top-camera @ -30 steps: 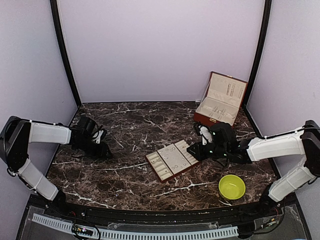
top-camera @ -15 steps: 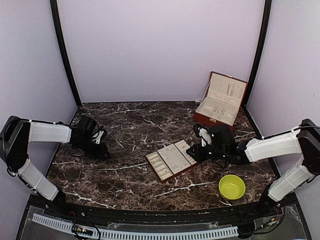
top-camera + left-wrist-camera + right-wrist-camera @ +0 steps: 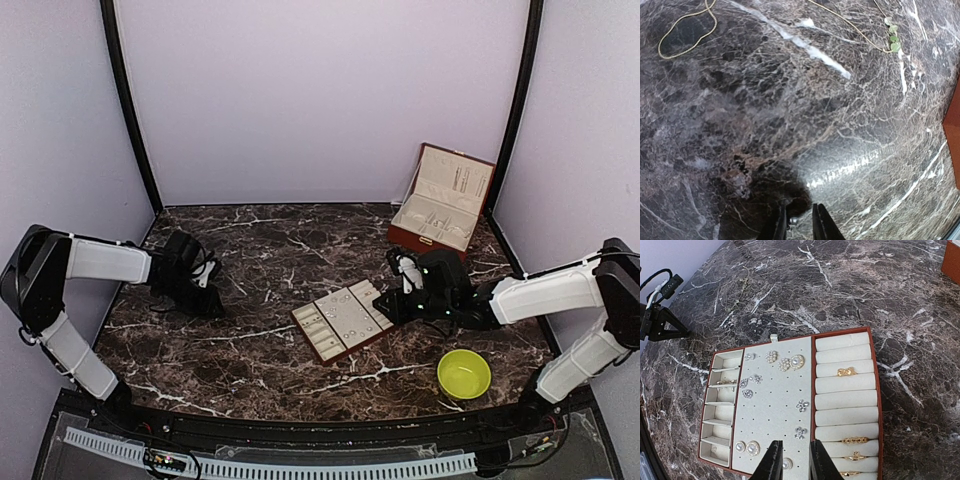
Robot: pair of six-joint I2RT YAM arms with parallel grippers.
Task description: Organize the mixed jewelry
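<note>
Pieces of the mixed jewelry lie on the marble: a thin gold chain loop (image 3: pixel 687 30) and a chain with green leaves (image 3: pixel 892 40). My left gripper (image 3: pixel 799 207) (image 3: pixel 210 300) is low over the table at the left. Its jaws stand narrowly apart, with a tiny silvery stud (image 3: pixel 793 220) against the left finger. My right gripper (image 3: pixel 795 445) (image 3: pixel 385 305) hovers over the near edge of the cream-lined tray (image 3: pixel 775 405) (image 3: pixel 345 320), narrowly open. A pearl stud (image 3: pixel 787 463) lies on the pad beside its left finger. Pearl studs (image 3: pixel 785 361), silvery flower studs (image 3: pixel 801 405) and gold rings (image 3: pixel 846 371) sit in the tray.
A reddish-brown box (image 3: pixel 445 205) with its lid up stands at the back right. A yellow-green bowl (image 3: pixel 464 373) sits near the front right, beside the right arm. Pale walls enclose the table on three sides.
The left gripper's jaws have narrowed around the tiny stud, and the left arm has shifted slightly right. The right gripper has stayed in place over the tray.
</note>
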